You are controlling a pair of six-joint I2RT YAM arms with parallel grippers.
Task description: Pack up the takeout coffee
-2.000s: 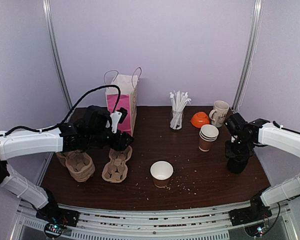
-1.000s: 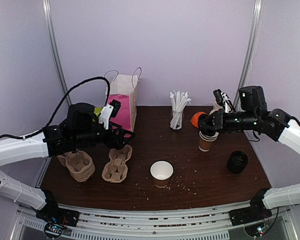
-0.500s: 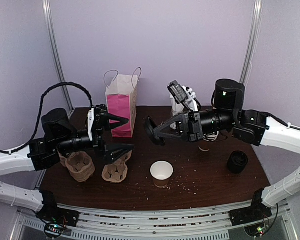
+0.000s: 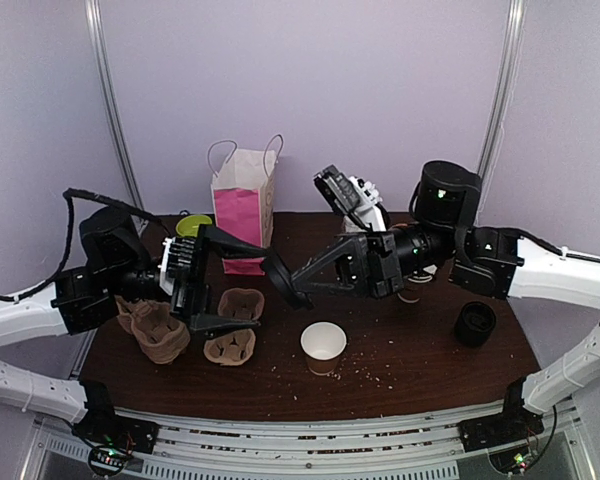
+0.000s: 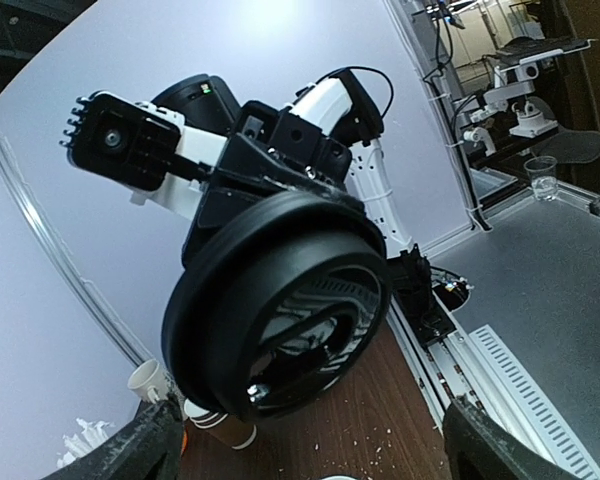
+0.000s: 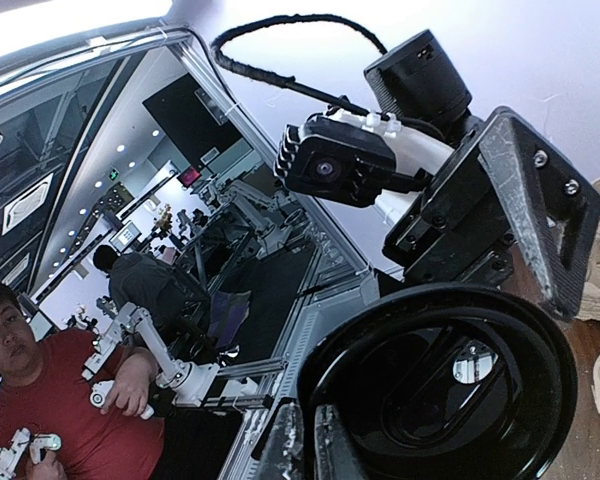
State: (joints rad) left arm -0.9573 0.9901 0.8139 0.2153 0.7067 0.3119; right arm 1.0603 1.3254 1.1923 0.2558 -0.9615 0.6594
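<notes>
An open brown paper cup with a white rim stands without a lid at the table's front middle. My right gripper is shut on the rim of a round black lid and holds it on edge in the air, left of and above the cup. In the right wrist view its fingers pinch the lid. My left gripper is wide open and empty, facing the lid from the left. The lid fills the left wrist view beyond the spread fingers.
One pulp cup carrier and a stack of them lie front left. A pink and white paper bag stands at the back. A stack of black lids sits at the right, stacked brown cups behind the right arm.
My right arm left the lid stack at the right and carried one lid to the table's middle. My left gripper rose off the carriers, opened wide and turned toward the lid.
</notes>
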